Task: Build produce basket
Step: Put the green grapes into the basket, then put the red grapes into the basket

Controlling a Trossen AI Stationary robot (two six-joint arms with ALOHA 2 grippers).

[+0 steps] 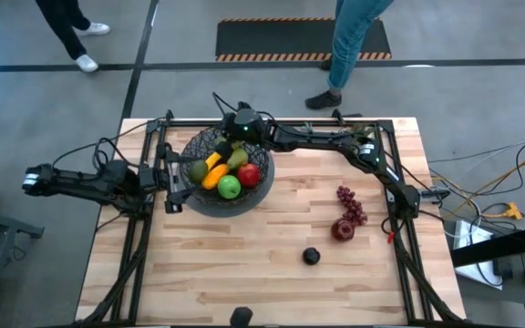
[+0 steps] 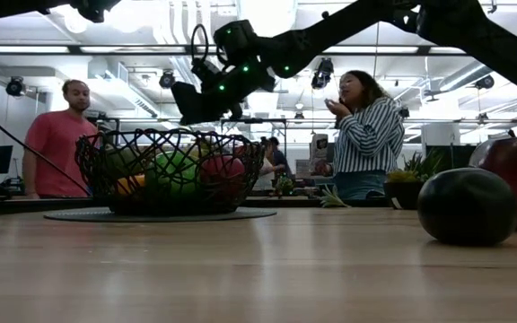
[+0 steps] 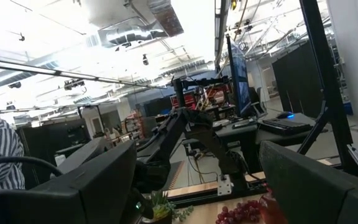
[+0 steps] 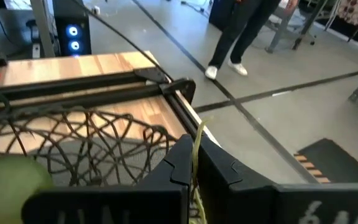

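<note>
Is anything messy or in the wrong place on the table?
Nothing is spilled or broken. Three fruits lie outside the basket: dark red grapes, a red apple and a small black fruit, all on the bare wood on the table's right side. The right tool hangs over the basket's far rim.

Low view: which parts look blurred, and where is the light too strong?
Low view: the black fruit and red apple, nearest the camera, look soft; the ceiling lights glare white behind the right gripper. Left wrist view: the ceiling is washed out.
</note>
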